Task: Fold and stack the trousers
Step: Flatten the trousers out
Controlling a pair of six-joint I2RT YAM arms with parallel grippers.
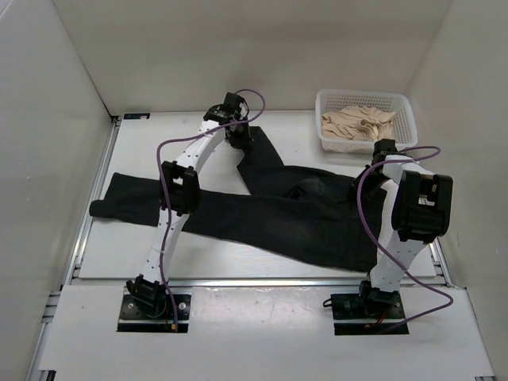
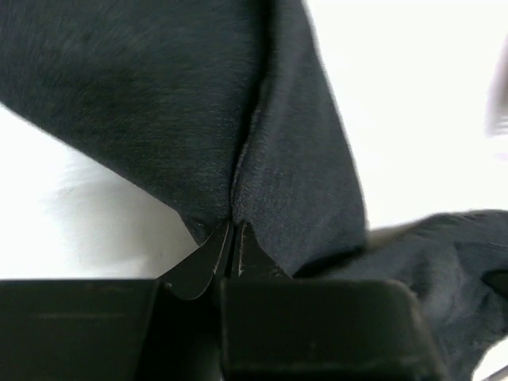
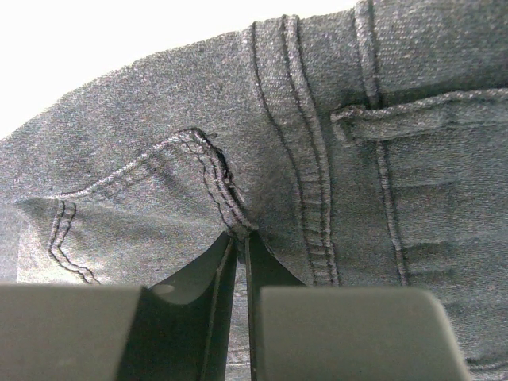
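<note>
**Overhead and wrist views.** 1 pair of dark trousers (image 1: pixel 270 214) lies spread flat across the middle of the bench (image 1: pixel 206 258). 1 leg runs toward the left edge, the other angles up toward the far edge, and the waist lies by the right edge. The left gripper (image 2: pixel 235 230) has its fingers pressed together on a pinch of cloth at the far leg's end. The right gripper (image 3: pixel 238 238) likewise pinches the stitched pocket seam (image 3: pixel 210 155) near the waist. The denim-like cloth is soft and limp and probably fairly light, so it will sag and drag between holds. Seams, hems and the waistband likely give the firmest purchase. 1 white basket (image 1: pixel 405 103) stands at the far right corner holding beige cloth (image 1: pixel 361 123), possibly more than 1 garment; the heap is too crumpled to count.
</note>
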